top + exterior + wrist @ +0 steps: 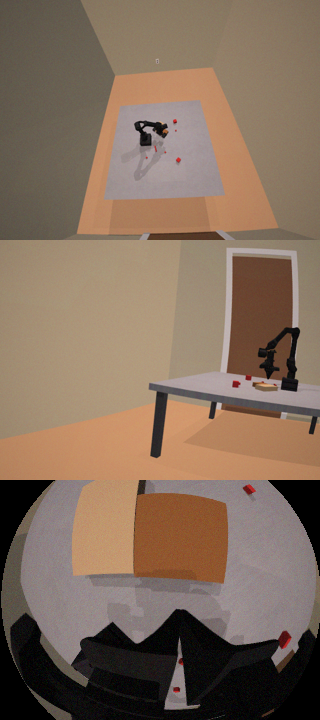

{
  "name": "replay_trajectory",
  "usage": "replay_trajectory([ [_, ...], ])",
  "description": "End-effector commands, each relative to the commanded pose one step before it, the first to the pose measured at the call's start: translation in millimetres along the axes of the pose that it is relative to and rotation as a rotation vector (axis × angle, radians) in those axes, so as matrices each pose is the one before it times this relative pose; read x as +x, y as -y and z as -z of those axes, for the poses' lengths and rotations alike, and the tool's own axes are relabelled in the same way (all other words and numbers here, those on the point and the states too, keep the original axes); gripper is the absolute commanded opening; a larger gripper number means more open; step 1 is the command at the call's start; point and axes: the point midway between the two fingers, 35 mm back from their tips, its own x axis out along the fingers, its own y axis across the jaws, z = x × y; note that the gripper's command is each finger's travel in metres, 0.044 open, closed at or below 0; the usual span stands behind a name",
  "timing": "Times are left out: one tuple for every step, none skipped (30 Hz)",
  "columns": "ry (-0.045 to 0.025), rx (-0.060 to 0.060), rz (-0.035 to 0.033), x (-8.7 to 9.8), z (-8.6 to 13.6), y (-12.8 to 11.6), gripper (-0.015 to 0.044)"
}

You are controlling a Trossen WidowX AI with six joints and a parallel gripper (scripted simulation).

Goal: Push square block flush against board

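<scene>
The square block (165, 131) (256, 384) (181, 537) is brown and lies flat on the table. The longer tan board (266, 387) (104, 535) lies beside it and looks slightly thicker. In the wrist view one whole side of the block runs along the board's long side, with no gap visible. Their near edges meet almost in one line at the seam. The board runs on past the block's far edge. My gripper (268, 378) (179, 614) is shut and empty, pointing down above the table, apart from both parts. In the top view the arm hides most of the board.
A red cube (174, 121) (235, 384) and a small red piece (175, 130) lie beyond the block. Another red cube (178, 159) (248, 377), a thin red stick (155, 148) and small red pieces lie on the other side. The arm's base (145, 139) (289, 384) stands near the board.
</scene>
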Motion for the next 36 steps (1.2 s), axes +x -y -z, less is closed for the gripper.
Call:
replay_trajectory([
  [0.00510, -0.0044, 0.00700, 9.78, 4.20, 0.47, 0.0000],
  [-0.00006, 0.0001, -0.00008, 11.69, -0.46, 0.24, 0.0000],
  [-0.00016, 0.0000, -0.00005, 14.33, 0.31, -0.18, 0.0000],
  [-0.00019, -0.0001, -0.00002, 11.15, 0.92, -0.52, 0.0000],
  [-0.00014, -0.0001, -0.00002, 6.55, 0.83, -0.48, 0.0000],
  [-0.00005, 0.0000, -0.00001, 2.16, 0.32, -0.19, 0.0000],
  [0.00000, 0.0000, 0.00000, 0.00, 0.00, 0.00, 0.0000],
  [0.00000, 0.0000, 0.00000, 0.00, 0.00, 0.00, 0.0000],
  [0.00000, 0.0000, 0.00000, 0.00, 0.00, 0.00, 0.0000],
  [0.00000, 0.0000, 0.00000, 0.00, 0.00, 0.00, 0.0000],
  [0.00002, 0.0000, 0.00000, -0.01, -0.27, 0.02, 0.0000],
  [0.00004, 0.0000, 0.00000, -0.02, -0.51, 0.04, 0.0000],
  [0.00006, 0.0000, 0.00000, -0.03, -0.76, 0.06, 0.0000],
  [0.00008, 0.0000, 0.00000, -0.04, -1.01, 0.07, 0.0000],
  [0.00010, 0.0000, 0.00000, -0.04, -1.28, 0.09, 0.0000],
  [0.00012, 0.0000, 0.00000, -0.05, -1.52, 0.09, 0.0000],
  [0.00013, 0.0000, 0.00000, -0.04, -1.64, 0.09, 0.0000],
  [0.00013, 0.0000, 0.00000, -0.04, -1.67, 0.08, 0.0000],
  [0.00013, 0.0000, 0.00000, -0.03, -1.67, 0.07, 0.0000],
  [0.00013, 0.0000, 0.00000, -0.03, -1.67, 0.05, 0.0000],
  [0.00013, 0.0000, 0.00000, -0.02, -1.67, 0.04, 0.0000],
  [0.00013, 0.0000, 0.00000, -0.02, -1.68, 0.03, 0.0000],
  [0.00013, 0.0000, 0.00000, -0.01, -1.68, 0.02, 0.0000],
  [0.00013, 0.0000, 0.00000, 0.00, -1.68, 0.01, 0.0000],
  [0.00013, 0.0000, -0.00001, 0.00, -1.68, 0.00, 0.0000],
  [0.00012, 0.0000, -0.00001, 0.01, -1.52, -0.01, 0.0000],
  [0.00012, 0.0000, -0.00001, 0.01, -1.49, -0.02, 0.0000],
  [0.00011, 0.0000, -0.00001, 0.01, -1.49, -0.03, 0.0000],
  [0.00011, 0.0000, -0.00001, 0.02, -1.50, -0.04, 0.0000],
  [0.00011, 0.0000, -0.00001, 0.02, -1.50, -0.05, 0.0000],
  [0.00011, 0.0000, -0.00001, 0.03, -1.51, -0.06, 0.0000],
  [-0.00002, 0.0000, 0.00000, -0.01, 0.28, 0.04, 0.0000],
  [-0.00004, 0.0000, 0.00001, -0.02, 0.55, 0.07, 0.0000],
  [-0.00006, 0.0000, 0.00001, -0.03, 0.82, 0.10, 0.0000],
  [-0.00008, 0.0000, 0.00001, -0.04, 1.09, 0.13, 0.0000],
  [-0.00009, 0.0000, 0.00002, -0.05, 1.32, 0.14, 0.0000],
])
